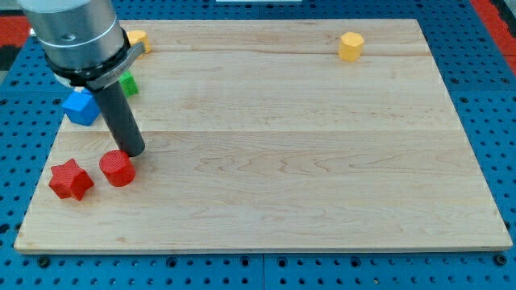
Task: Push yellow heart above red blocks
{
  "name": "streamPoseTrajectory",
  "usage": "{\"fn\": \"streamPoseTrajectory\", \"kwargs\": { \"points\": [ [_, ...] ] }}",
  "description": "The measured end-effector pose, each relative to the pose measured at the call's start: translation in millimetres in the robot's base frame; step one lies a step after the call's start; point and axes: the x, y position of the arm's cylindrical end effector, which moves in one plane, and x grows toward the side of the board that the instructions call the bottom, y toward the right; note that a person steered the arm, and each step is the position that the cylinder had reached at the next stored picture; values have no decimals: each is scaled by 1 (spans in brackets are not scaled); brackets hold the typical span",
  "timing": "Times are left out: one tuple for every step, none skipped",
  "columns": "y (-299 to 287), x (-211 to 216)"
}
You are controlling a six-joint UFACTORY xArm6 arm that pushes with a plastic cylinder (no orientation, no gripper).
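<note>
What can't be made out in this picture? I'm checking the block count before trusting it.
- Yellow block at the view's top left: mostly hidden by the arm, shape unclear.
- Green block: only a sliver shows beside the rod.
- Blue block: its right edge is covered by the arm.
- My tip shows, just above the red cylinder.

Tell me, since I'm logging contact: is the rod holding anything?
Nothing is held. My tip rests just above the red cylinder, seemingly touching its top edge.

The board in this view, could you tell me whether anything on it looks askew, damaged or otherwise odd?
Nothing stands out. My tip rests just above the red cylinder, with the red star to the view's left; no block looks damaged.
</note>
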Motion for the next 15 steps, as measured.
{"fn": "streamPoseTrajectory", "kwargs": {
  "points": [
    [-8, 9],
    [14, -42],
    [34, -135],
    [48, -222],
    [26, -281],
    [-63, -282],
    [-62, -263],
    [-12, -242],
    [32, -222],
    [2, -239],
    [-21, -229],
    [26, -197],
    [69, -182],
    [48, -173],
    [47, -212]
  ]
}}
